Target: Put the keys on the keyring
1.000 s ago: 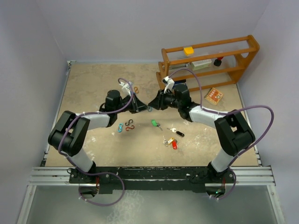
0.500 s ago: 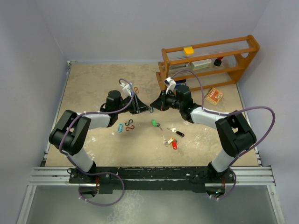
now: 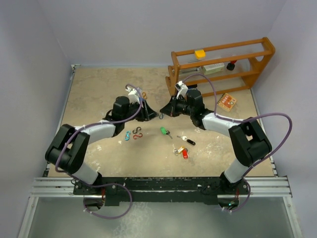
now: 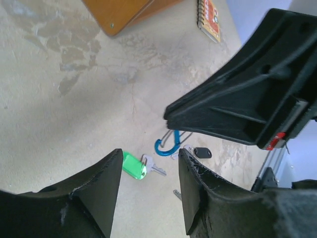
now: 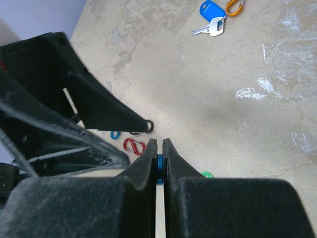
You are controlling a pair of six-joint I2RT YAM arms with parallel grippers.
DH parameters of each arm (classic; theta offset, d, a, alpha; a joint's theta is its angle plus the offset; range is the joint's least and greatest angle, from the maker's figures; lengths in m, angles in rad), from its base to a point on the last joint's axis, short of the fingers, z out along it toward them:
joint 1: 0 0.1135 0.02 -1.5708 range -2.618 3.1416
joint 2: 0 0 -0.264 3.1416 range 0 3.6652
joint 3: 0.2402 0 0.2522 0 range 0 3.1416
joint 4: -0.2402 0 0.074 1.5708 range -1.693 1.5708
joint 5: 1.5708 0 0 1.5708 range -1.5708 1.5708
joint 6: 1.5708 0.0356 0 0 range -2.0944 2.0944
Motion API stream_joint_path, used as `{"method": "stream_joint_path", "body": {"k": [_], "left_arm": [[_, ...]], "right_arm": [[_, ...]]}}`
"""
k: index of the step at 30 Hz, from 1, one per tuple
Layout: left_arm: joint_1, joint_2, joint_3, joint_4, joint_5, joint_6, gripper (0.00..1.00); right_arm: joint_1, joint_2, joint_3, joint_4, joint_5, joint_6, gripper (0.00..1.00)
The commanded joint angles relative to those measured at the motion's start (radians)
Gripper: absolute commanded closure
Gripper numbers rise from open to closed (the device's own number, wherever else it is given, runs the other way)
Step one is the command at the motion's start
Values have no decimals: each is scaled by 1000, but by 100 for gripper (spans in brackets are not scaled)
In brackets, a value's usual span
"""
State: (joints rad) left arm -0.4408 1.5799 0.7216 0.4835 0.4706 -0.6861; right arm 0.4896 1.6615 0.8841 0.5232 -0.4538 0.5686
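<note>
My right gripper is shut on a blue carabiner keyring, which hangs from its fingertips above the table. My left gripper faces it a short way off, open, with nothing between its jaws. On the table below lie the green-tagged key, the black one, the yellow one and the red one. The blue-tagged key lies beyond the left arm beside an orange clip.
Small S-shaped clips, blue, black and red, lie left of centre. A wooden rack stands at the back right, with a small orange pad in front of it.
My left gripper has opened and let go of the carabiner, and is still close by it. The right gripper has shut on the carabiner and keeps it.
</note>
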Motion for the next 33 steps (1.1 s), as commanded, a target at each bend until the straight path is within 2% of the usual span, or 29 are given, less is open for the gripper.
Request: {"method": "stream_joint_path", "body": {"k": [1,15,33], "left_arm": [[-49,-100,12,-56,-161,145,53],[-163,-124,13,-53,-356,245,52],[-212,-87,46,-9,-370,260,53]], "right_arm": [[-5,-2,81,-44,23,45,100],[-5,10,124,-111,10,101,100],[-6,21,126,-103,-39,119,100]]}}
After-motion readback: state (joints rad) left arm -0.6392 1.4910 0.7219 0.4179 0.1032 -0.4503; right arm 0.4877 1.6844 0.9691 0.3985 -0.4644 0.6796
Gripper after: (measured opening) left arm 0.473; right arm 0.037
